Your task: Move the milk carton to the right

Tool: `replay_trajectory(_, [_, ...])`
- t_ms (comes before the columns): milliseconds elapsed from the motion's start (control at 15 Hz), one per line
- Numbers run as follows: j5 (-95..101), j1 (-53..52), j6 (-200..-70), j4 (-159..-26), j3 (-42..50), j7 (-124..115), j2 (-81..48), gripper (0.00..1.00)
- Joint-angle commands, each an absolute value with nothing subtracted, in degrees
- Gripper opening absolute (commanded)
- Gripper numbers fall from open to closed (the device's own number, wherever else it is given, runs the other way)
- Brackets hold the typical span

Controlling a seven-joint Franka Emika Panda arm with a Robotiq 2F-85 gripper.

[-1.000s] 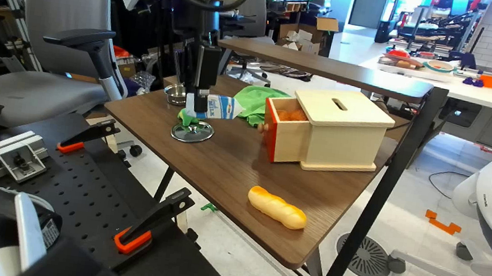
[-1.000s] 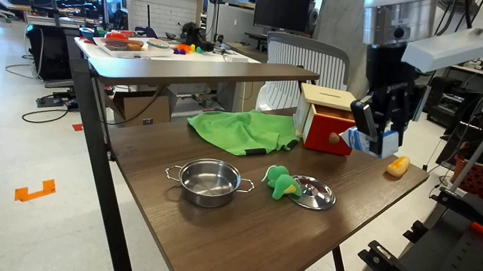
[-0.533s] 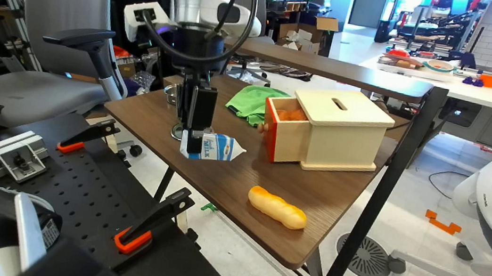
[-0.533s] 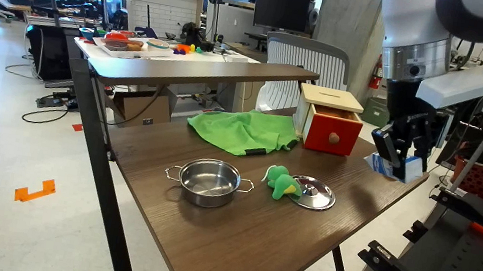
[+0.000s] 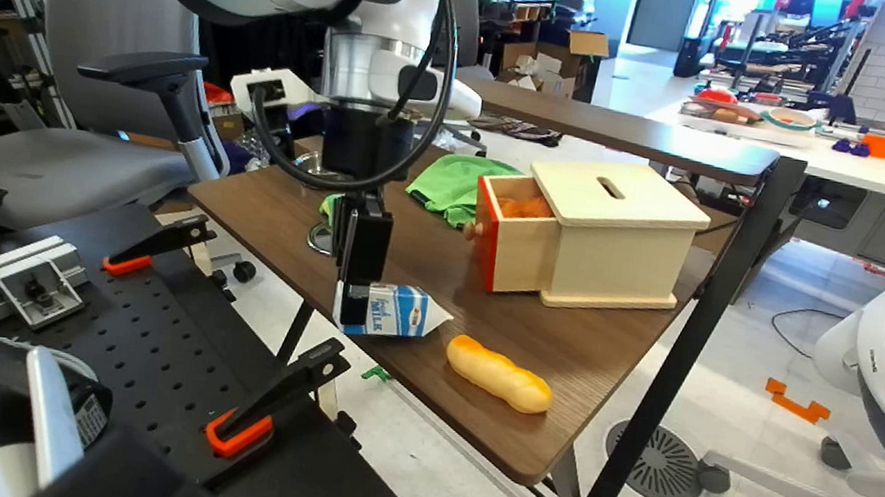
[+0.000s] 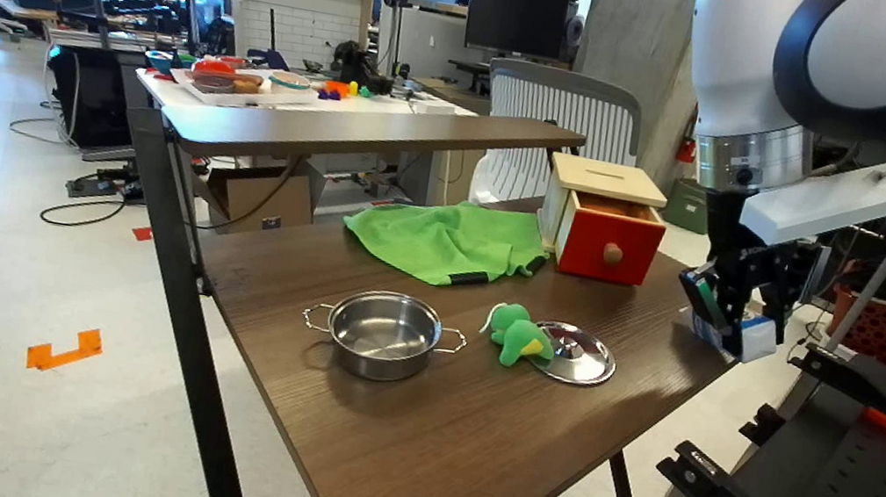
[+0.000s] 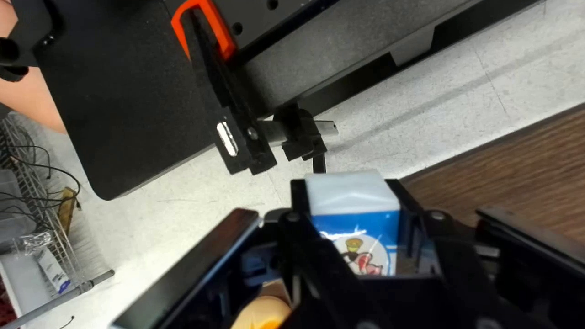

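Milk carton (image 5: 396, 312), blue and white, is pinched between the jaws; in the wrist view its white end and blue face fill the gap below the centre of the frame. In an exterior view it lies tipped on its side below the middle, peaked top pointing right, at the lower left edge of the brown bench (image 5: 433, 252); whether the two touch I cannot tell. Just to its lower right, a yellow bread roll (image 5: 499, 374) rests on the bench. To its upper right stands a pale wooden box (image 5: 622, 246), the red-fronted drawer (image 5: 526, 251) partly out. In an exterior view a green cloth (image 6: 444, 240) spreads across the middle, a steel pot (image 6: 384, 337) stands below it, and a green toy (image 6: 516, 336) overlaps the left edge of a shiny lid (image 6: 581, 359), right of the pot.
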State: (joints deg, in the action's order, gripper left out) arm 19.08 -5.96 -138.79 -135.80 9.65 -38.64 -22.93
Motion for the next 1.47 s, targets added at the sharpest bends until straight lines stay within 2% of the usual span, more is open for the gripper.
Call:
replay_trajectory(0, [19.1, -6.5, -140.0, -133.1, 10.6, -40.8, -25.4, 0.19])
replay_trajectory(533, [18.2, -7.3, -140.1, -130.3, 9.9, -43.0, -27.6, 0.19])
replay_trajectory(600, [17.9, -7.2, -140.1, -130.2, 9.7, -42.8, -27.7, 0.69])
replay_trajectory(667, [17.8, -7.2, -140.1, -130.1, 9.6, -42.7, -27.7, 0.72])
replay_trajectory(933, [17.4, -7.4, -140.2, -130.1, 9.3, -42.4, -27.7, 0.98])
replay_trajectory(1133, [17.5, -7.8, -138.9, -130.5, 9.6, -42.8, -25.3, 1.0])
replay_trajectory(1400, [20.9, -8.2, -136.8, -134.7, 11.0, -42.5, -14.0, 1.0])
